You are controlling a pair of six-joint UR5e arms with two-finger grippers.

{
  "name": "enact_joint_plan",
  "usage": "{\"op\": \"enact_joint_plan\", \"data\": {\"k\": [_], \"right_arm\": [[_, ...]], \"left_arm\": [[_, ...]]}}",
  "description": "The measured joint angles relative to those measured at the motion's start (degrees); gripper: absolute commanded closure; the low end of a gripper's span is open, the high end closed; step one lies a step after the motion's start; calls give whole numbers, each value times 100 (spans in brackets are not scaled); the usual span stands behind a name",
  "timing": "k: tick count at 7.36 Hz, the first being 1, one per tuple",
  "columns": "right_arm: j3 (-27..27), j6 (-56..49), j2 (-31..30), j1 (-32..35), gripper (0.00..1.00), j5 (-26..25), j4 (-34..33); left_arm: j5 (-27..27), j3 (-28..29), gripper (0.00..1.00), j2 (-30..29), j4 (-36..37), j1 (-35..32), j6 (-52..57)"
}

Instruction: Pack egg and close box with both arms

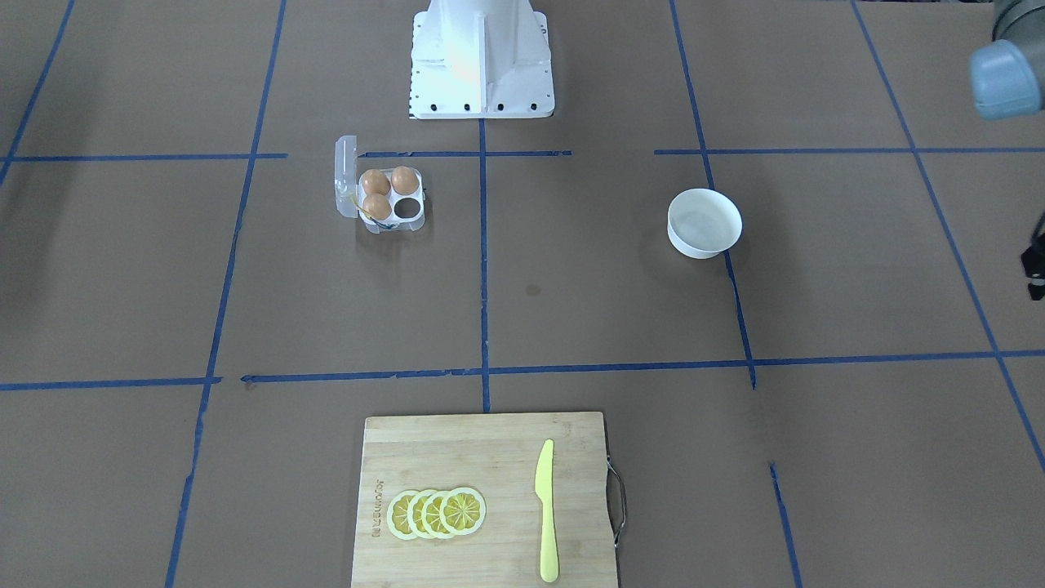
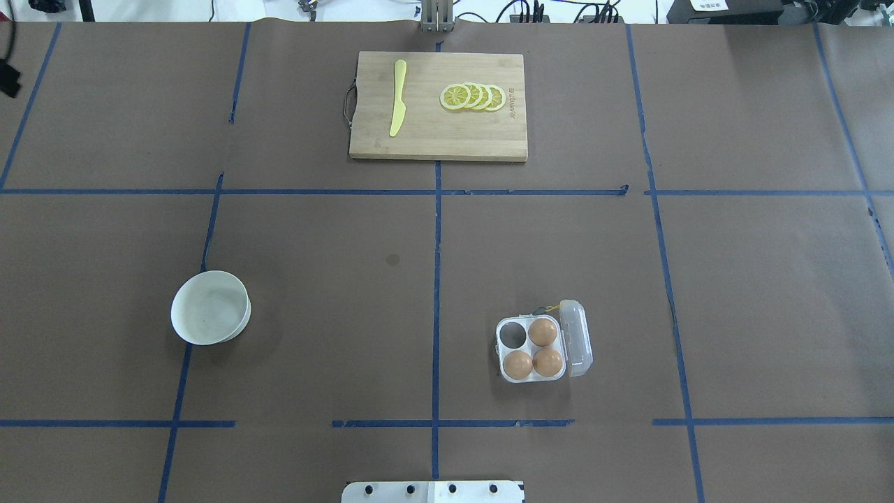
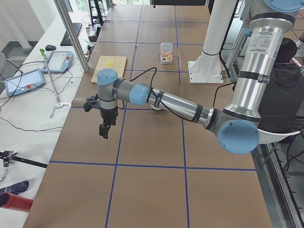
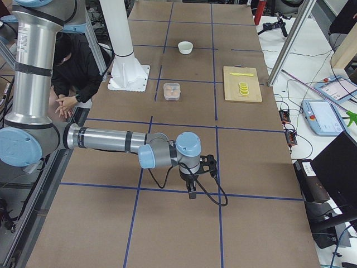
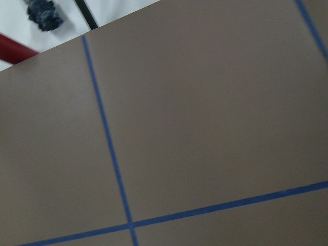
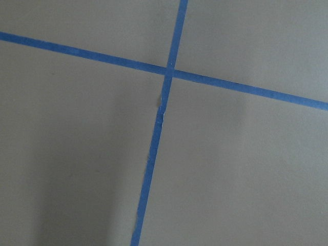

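Note:
The clear egg carton stands on the table with its lid open, hinged on the side away from the centre line. Three orange-brown eggs fill three cells; the fourth cell is empty. It also shows in the front view. No loose egg is in view. My left gripper hangs far off over the table's left end, and my right gripper over the right end. Both are far from the carton. I cannot tell whether either is open or shut. Both wrist views show mostly bare brown table.
A white bowl that looks empty stands on the left half. A wooden cutting board at the far edge carries a yellow knife and lemon slices. The white pedestal stands at the robot's side.

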Motion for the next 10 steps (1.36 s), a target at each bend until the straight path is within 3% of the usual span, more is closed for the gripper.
{"op": "enact_joint_plan", "data": {"k": [2, 4, 6, 7, 8, 10], "right_arm": [[-6, 58, 170, 0, 0, 1, -18], [-12, 298, 298, 0, 0, 168, -39], [157, 357, 293, -29, 0, 703, 0], [336, 425, 292, -120, 10, 809, 7], [530, 655, 290, -293, 43, 813, 12], [1060, 1898, 291, -972, 81, 727, 15]], "left_arm": [[-740, 136, 0, 688, -45, -487, 424], [-863, 136, 0, 1019, -38, -817, 1125], [-847, 119, 0, 1083, -54, -921, 1342], [-843, 116, 0, 1088, -62, -932, 1415], [-842, 122, 0, 1090, -64, -935, 1506], [-860, 120, 0, 1092, -57, -936, 1584]]}}
